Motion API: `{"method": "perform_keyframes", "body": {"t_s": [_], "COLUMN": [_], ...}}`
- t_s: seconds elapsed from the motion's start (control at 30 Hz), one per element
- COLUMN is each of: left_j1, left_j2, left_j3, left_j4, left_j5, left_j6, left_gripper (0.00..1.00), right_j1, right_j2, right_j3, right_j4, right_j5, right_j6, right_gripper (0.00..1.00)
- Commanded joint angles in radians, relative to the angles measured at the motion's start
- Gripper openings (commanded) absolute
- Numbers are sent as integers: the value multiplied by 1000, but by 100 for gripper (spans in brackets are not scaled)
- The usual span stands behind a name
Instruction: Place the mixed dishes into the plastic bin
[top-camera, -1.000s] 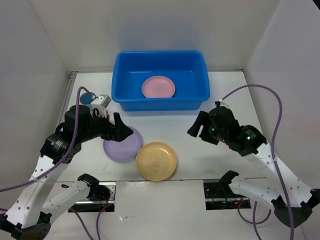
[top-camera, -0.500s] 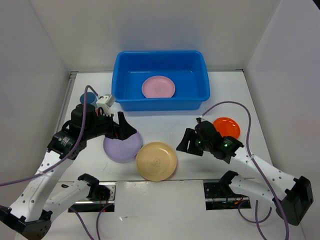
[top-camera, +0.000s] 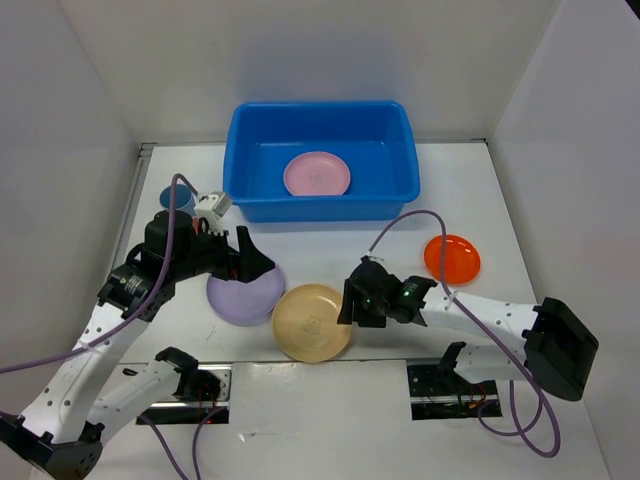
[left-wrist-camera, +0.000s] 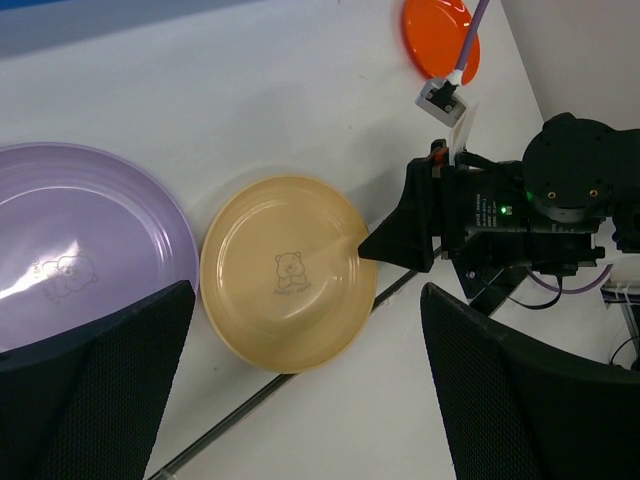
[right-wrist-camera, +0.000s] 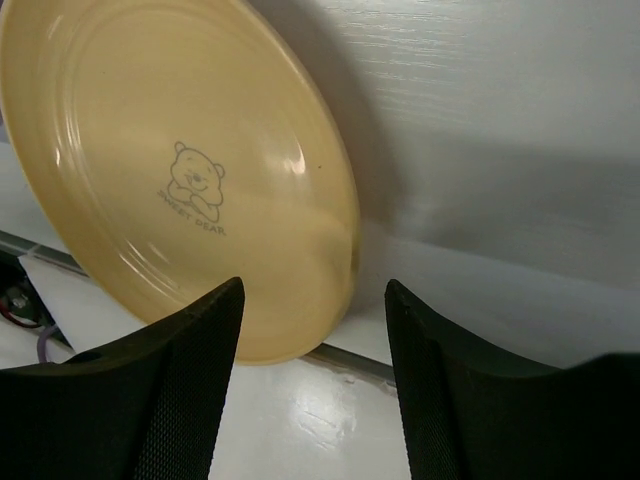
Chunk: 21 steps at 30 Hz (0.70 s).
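The blue plastic bin (top-camera: 400, 170) stands at the back with a pink plate (top-camera: 317, 173) inside. A lavender plate (top-camera: 240, 298), a tan-yellow plate (top-camera: 312, 322) and an orange plate (top-camera: 452, 257) lie on the table. A light blue cup (top-camera: 176, 194) shows partly behind the left arm. The salmon-pink cup is partly in view beside it. My left gripper (top-camera: 254, 264) is open and empty above the lavender plate's far edge (left-wrist-camera: 70, 240). My right gripper (top-camera: 350, 302) is open and low, with the tan-yellow plate's right rim (right-wrist-camera: 345, 240) between its jaws. The left wrist view shows that plate (left-wrist-camera: 285, 270) too.
The side walls of the white enclosure stand close on both sides. The table's front seam (left-wrist-camera: 250, 400) runs just in front of the tan-yellow plate. The right arm's purple cable (top-camera: 400, 225) loops over the table between the bin and the orange plate.
My right arm has swung left and down from mid-right to the tan-yellow plate's right rim, uncovering the orange plate. My left arm has barely shifted.
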Motion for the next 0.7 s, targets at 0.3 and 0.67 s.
{"method": "perform_keyframes", "body": {"t_s": [0.3,0.67], "left_j1": [3,3], "left_j2": [-61,-110], "left_j3": [-70,-96], "left_j4": [128,124], "left_j5": [30,7], "left_j6": [-36,-38], "left_gripper": [100,100], "right_j1": [38,38], "right_j2": [50,92], "right_j3": [-51,-65], "right_j4": [148,190], "right_j5": [102,143], "right_j6": [73,91], "right_gripper": [46,26]}}
